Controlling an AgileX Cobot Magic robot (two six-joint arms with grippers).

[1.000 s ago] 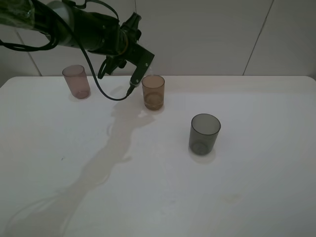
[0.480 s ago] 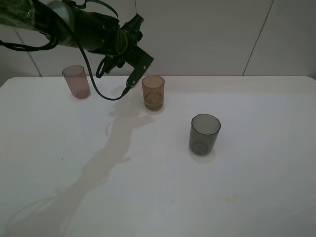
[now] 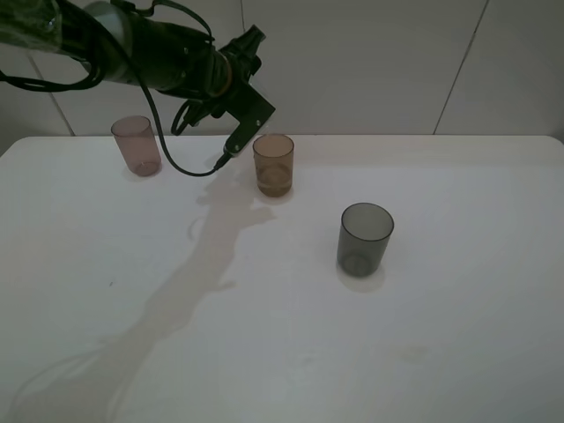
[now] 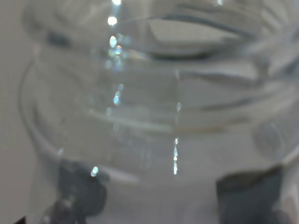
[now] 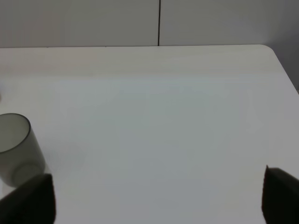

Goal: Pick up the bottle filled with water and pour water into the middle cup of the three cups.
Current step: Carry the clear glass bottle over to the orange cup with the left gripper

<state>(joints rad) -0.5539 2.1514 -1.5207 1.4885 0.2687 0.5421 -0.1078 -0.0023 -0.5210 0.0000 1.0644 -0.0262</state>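
Observation:
The clear bottle fills the left wrist view, held between two dark fingers. My left gripper is shut on it, tilted, just left of and above the amber middle cup. The bottle itself is hard to make out in the exterior view. The mauve-brown cup stands at the far left. The dark grey cup stands nearer and to the right, and also shows in the right wrist view. My right gripper is open and empty, with only its fingertips showing at the corners.
The cups stand on a white table backed by a white tiled wall. A black cable hangs from the left arm between the mauve-brown and amber cups. The right arm is out of the exterior view.
My left gripper has tilted a little further with the bottle, its upper end shifting right toward the amber cup. The cups have not moved.

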